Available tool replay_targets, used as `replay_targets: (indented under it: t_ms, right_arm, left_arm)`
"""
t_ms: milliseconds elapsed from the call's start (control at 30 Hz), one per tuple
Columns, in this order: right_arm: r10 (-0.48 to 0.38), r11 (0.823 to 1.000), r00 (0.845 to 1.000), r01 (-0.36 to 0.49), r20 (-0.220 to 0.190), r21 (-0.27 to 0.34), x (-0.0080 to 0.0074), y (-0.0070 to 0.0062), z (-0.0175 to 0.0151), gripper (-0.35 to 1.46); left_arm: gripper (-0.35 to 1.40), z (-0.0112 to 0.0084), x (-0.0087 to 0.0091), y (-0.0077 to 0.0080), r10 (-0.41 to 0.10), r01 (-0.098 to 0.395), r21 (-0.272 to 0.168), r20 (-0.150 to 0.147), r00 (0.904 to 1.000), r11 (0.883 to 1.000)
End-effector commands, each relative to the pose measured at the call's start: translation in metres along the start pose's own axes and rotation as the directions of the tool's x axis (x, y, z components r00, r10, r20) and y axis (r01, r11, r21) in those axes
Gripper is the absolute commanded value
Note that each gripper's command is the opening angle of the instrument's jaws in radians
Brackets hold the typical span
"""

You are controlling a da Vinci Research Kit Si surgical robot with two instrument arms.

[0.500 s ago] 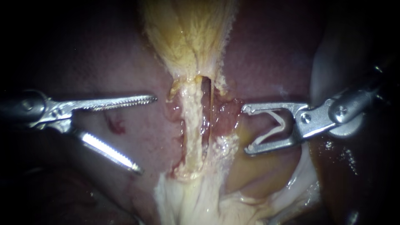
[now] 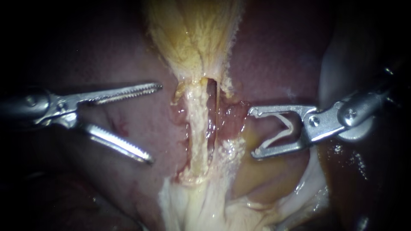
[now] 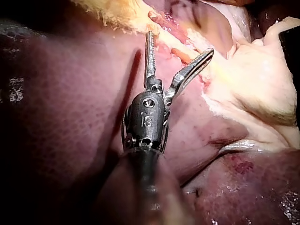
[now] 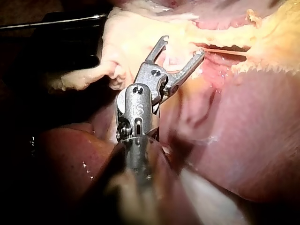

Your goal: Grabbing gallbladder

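Now my left instrument (image 2: 155,124) is hovering over the liver (image 2: 141,64), jaws gaping wide and empty, clear of the gallbladder (image 2: 192,38). My right instrument (image 2: 252,133) is gripping a white clip (image 2: 278,137) in wide-set jaws.

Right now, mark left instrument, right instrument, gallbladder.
left instrument (image 2: 155,124), endoscope view, midway between its tips.
right instrument (image 2: 252,133), endoscope view, midway between tips holding a clip (image 2: 291,130).
gallbladder (image 2: 192,38), endoscope view, middle of its yellow body.

The dark red liver (image 2: 128,141) carries everything here: the yellowish gallbladder (image 2: 192,34) lies along its middle, and from it a pale, ragged strip of tissue (image 2: 196,128) runs over the liver's surface to a white mass (image 2: 192,209).
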Motion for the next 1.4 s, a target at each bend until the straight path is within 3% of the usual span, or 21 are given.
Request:
replay_targets:
  t_ms: [33, 367, 733, 867, 1033, 1233, 1400]
  right_arm:
    - [0.0, 1.0, 1.0, 0.0, 0.0, 0.0, 0.0, 0.0, 0.0, 0.5]
    - [0.0, 1.0, 1.0, 0.0, 0.0, 0.0, 0.0001, 0.0, 0.0001, 0.5]
    - [0.0, 1.0, 1.0, 0.0, 0.0, -0.001, 0.0001, 0.0, 0.0001, 0.5]
    - [0.0, 1.0, 1.0, 0.0, 0.0, 0.0, 0.0001, 0.0, 0.0002, 0.5]
    - [0.0, 1.0, 1.0, 0.0, 0.0, -0.001, 0.0002, 0.0, 0.0002, 0.5]
    - [0.0, 1.0, 1.0, 0.0, 0.0, -0.001, 0.0002, 0.0, 0.0002, 0.5]
    - [0.0, 1.0, 1.0, 0.0, 0.0, -0.001, 0.0002, 0.0, 0.0003, 0.5]
  left_arm:
    - [1.25, 0.0002, 0.0, 0.0003, -0.015, 0.014, -0.006, 0.0, 0.9999, 1.0]
    - [1.06, 0.0023, 0.0002, 0.0022, -0.149, 0.149, -0.093, 0.01, 0.9888, 0.984]
    - [0.76, 0.0041, 0.0005, 0.0021, -0.238, 0.236, -0.119, -0.003, 0.9713, 0.964]
    - [0.62, 0.0042, 0.0008, 0.0019, -0.272, 0.266, -0.129, -0.026, 0.962, 0.955]
    - [0.41, 0.0041, 0.0011, 0.0018, -0.307, 0.298, -0.149, -0.043, 0.9506, 0.943]
    - [0.1, 0.0038, 0.0014, 0.0022, -0.316, 0.304, -0.161, -0.057, 0.947, 0.939]
    - [-0.35, 0.003, 0.0014, 0.0025, -0.336, 0.323, -0.17, -0.051, 0.9404, 0.931]
